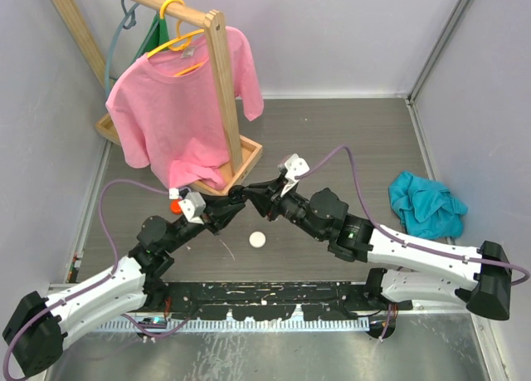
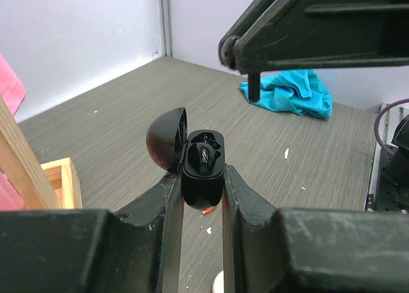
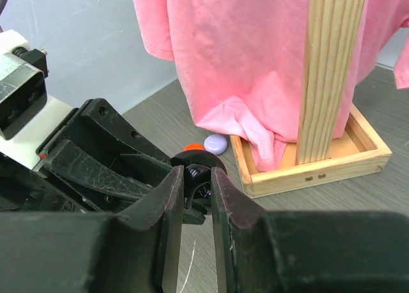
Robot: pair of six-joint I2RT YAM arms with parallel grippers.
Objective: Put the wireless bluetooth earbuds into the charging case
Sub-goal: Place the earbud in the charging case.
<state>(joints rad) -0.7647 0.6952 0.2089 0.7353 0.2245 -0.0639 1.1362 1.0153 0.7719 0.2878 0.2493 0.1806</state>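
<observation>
left tool [image 2: 202,192] grips open charging case [image 2: 203,168] | right tool [image 3: 195,177] pinches earbud [image 2: 254,92] — small gap between

The left claw [image 2: 203,194] grips the open case [image 2: 203,181], an earbud [image 2: 204,157] inside; the right claw [image 1: 247,194] meets it above the tabletop [image 1: 332,132]. Rack [image 1: 224,90] behind-left, cloth [image 1: 427,202] right, round case [image 1: 257,240] in front.

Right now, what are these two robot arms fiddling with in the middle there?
The left gripper is clamped on a small black charging case, its lid swung open, with a black earbud seated inside. The right gripper, its fingers shut, hovers close over that case; whether it pinches another earbud I cannot tell. A white round case lies loose on the table nearby.
</observation>
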